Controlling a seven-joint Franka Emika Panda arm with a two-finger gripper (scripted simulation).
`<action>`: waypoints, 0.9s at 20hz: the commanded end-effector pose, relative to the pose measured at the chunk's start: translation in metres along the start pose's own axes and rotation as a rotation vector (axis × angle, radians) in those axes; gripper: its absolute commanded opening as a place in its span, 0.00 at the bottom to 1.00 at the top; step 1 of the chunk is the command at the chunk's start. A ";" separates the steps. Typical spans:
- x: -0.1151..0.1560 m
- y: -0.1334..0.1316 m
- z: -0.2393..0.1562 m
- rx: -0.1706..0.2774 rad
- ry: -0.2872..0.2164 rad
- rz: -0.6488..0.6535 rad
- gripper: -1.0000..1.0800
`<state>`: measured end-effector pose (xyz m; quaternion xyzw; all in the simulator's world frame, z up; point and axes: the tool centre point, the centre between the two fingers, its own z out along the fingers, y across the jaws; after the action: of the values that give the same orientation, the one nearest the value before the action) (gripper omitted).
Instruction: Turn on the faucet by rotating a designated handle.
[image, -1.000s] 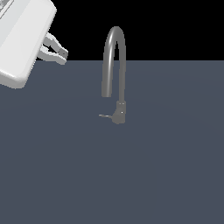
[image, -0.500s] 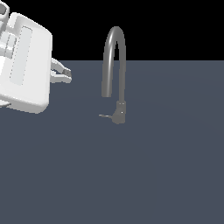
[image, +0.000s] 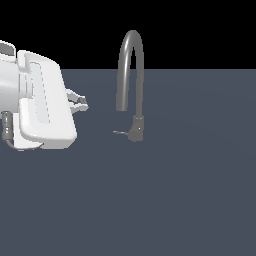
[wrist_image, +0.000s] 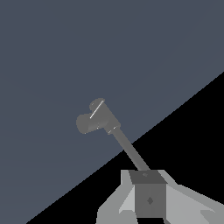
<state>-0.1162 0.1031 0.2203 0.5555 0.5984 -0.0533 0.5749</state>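
Observation:
The dark grey faucet (image: 132, 75) rises from the flat surface with a tall arched spout and a short base. Its handle (image: 120, 133), a thin short lever, sticks out of the base towards the exterior view's left. My gripper (image: 83, 104) hovers left of the faucet, above the handle's height and well apart from it, fingers pointing at the spout. In the wrist view the faucet (wrist_image: 94, 119) lies ahead of the gripper (wrist_image: 148, 199), whose fingers show as one closed block with nothing held. I cannot make out the handle there.
A plain dark blue-grey floor (image: 190, 190) spreads around the faucet. My bulky white hand and wrist (image: 42, 107) fill the exterior view's left edge. Beyond the floor's far edge is black background.
My gripper has come down and slightly towards the exterior view's right, nearer the faucet. The faucet and its handle have not moved.

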 end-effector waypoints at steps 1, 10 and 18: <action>0.007 -0.004 0.006 -0.038 -0.004 -0.039 0.00; 0.029 -0.020 0.028 -0.171 -0.025 -0.178 0.00; 0.047 -0.035 0.051 -0.289 -0.045 -0.303 0.00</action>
<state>-0.0978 0.0842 0.1538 0.3853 0.6595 -0.0646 0.6422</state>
